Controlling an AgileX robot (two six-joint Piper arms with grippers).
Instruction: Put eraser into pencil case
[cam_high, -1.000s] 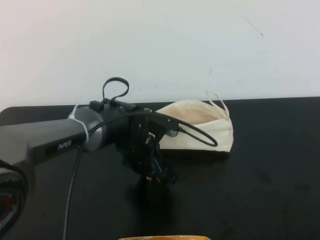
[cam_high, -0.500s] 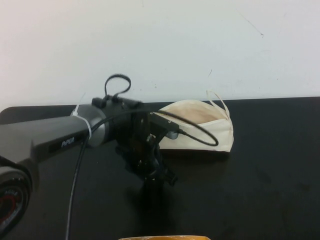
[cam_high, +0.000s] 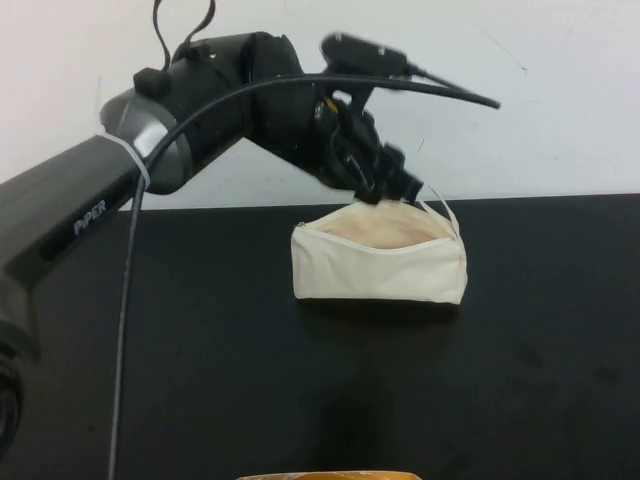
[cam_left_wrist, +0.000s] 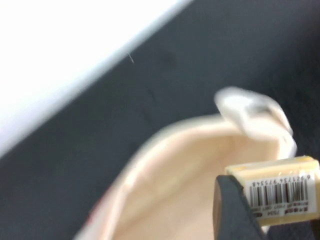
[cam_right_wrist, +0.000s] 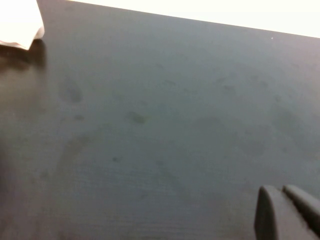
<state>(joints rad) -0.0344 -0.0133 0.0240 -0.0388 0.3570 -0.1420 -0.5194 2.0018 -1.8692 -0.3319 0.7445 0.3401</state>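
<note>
A white wall stands behind the black worktop (cam_high: 180, 380). The left tool (cam_high: 385, 185), pinching the eraser (cam_left_wrist: 280, 192), hangs above the pencil case (cam_high: 380, 265); it should release only low inside the opening. The right tool (cam_right_wrist: 287, 212), pressed together, waits well apart from the case.

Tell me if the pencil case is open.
Open: pencil case mouth gapes, lining showing; left gripper holds eraser above it; right gripper apart.

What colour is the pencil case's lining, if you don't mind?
Pale peach lining, clearest in the left wrist view.
</note>
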